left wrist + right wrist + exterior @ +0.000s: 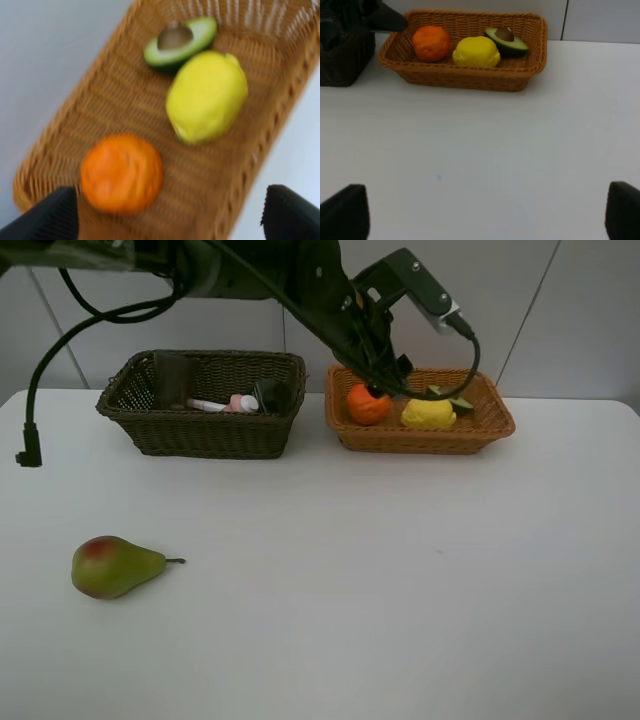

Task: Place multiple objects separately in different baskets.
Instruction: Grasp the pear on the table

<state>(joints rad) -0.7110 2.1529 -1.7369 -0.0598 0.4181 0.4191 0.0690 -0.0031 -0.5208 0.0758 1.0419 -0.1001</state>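
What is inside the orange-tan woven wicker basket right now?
Orange-tan wicker basket holds a round orange, yellow lemon and green avocado half; anything beneath them is covered.

The pear [113, 566] is lying alone on the white table [400, 590], with lots of open room all around it. A gripper could be coming at it from any side. The dark basket [200, 405] and the orange basket [420, 410] are sitting far back, with a small gap between them. The left arm [340, 310] is hanging over the orange basket, blocking the way in above the orange [368, 405].
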